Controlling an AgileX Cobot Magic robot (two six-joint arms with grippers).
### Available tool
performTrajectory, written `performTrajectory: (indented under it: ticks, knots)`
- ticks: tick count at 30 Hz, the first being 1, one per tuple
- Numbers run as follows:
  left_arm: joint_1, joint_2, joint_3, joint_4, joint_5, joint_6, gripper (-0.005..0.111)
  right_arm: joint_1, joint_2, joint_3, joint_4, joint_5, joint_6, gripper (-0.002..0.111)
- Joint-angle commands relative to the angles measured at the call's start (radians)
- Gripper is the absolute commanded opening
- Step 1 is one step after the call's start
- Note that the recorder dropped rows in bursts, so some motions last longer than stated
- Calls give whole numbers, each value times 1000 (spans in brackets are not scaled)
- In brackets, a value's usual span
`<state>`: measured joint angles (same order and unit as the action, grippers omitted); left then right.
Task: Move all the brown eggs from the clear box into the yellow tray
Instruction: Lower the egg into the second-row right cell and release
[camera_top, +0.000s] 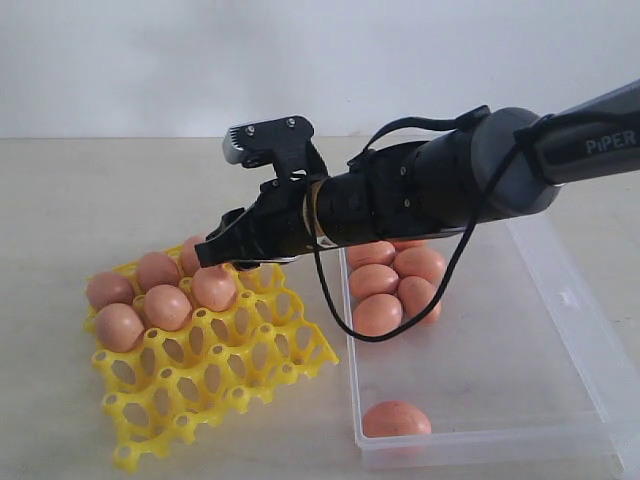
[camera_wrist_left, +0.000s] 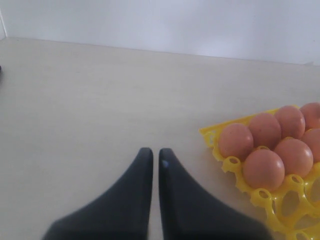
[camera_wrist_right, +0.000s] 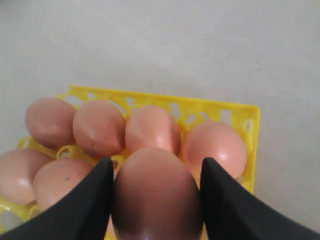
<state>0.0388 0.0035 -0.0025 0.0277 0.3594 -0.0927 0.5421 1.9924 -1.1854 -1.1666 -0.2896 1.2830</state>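
Note:
My right gripper (camera_wrist_right: 156, 172) is shut on a brown egg (camera_wrist_right: 156, 200), its black fingers pressed on both sides. In the exterior view this gripper (camera_top: 218, 262) reaches across to the yellow tray (camera_top: 240, 370), and the held egg (camera_top: 213, 288) is low over a second-row cell. Several brown eggs (camera_top: 140, 298) sit in the tray's far cells. The clear box (camera_top: 560, 300) holds a cluster of eggs (camera_top: 398, 285) at its far left and one egg (camera_top: 396, 419) by its near wall. My left gripper (camera_wrist_left: 155, 156) is shut and empty over bare table beside the tray (camera_wrist_left: 235, 165).
The right arm's black cable (camera_top: 340, 315) loops down over the box's left wall. The tray's near rows of cells (camera_top: 200, 395) are unfilled. A pale wall stands behind the beige table (camera_top: 90, 200).

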Motion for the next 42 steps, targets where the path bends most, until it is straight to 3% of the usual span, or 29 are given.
performTrajectory:
  ticks: [1,21,29,42]
  knots:
    - [3,-3,3,-2,-4,5,4,3,-6,-5,87,8,-3,0]
    - [3,-3,3,-2,-4,5,4,-18,11,-1,88,25,-17,0]
    - [3,-3,3,-2,-4,5,4,-25,75,-3,90,-192,-93,0]
    - [3,-3,3,-2,-4,5,4,-25,75,-3,88,-62,-129,0]
